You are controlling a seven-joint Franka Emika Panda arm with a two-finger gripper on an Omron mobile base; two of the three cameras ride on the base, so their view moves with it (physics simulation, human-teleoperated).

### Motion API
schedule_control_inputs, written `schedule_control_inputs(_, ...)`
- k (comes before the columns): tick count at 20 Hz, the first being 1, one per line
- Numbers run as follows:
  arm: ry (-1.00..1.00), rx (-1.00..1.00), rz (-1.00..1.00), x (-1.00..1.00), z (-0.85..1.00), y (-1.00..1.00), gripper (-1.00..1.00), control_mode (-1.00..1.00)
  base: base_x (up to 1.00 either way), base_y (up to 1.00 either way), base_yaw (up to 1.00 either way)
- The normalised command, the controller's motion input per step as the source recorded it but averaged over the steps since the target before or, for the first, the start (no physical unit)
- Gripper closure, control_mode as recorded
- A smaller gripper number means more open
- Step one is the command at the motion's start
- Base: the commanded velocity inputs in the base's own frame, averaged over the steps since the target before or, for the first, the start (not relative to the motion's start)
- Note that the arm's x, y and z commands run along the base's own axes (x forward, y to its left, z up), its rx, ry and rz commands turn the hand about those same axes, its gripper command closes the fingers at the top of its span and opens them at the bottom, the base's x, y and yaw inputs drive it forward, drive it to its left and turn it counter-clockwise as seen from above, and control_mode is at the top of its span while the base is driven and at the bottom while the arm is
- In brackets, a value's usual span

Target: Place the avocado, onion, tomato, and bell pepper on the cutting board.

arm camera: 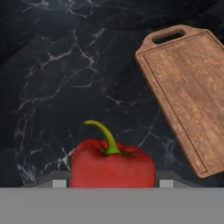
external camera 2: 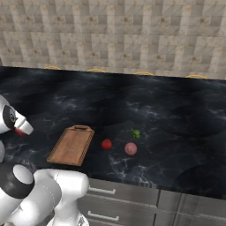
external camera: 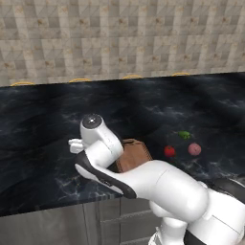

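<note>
A red bell pepper with a green stem sits between my fingertips; my gripper is shut on it, over dark counter beside the cutting board. From the right base, a red bit of the pepper shows under my hand at the left edge, left of the wooden board. To the right of the board lie the red tomato, the pink onion and the green avocado. From the left base, my arm covers part of the board; tomato, onion and avocado lie on its right.
A black marbled counter runs to a tiled back wall. Grey drawer fronts sit below the front edge. The board's handle slot points toward the wall.
</note>
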Motion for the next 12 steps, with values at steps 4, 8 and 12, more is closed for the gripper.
schedule_control_inputs(4,0.0,-0.05,-0.23,0.14,0.1,-0.66,1.0,-1.0,0.0,0.0,0.0)
schedule_control_inputs(8,0.0,-0.02,-0.24,0.22,0.18,-0.65,1.0,-1.0,0.0,0.0,0.0)
schedule_control_inputs(12,0.01,0.0,-0.21,0.23,0.05,-0.83,1.0,-1.0,0.0,0.0,0.0)
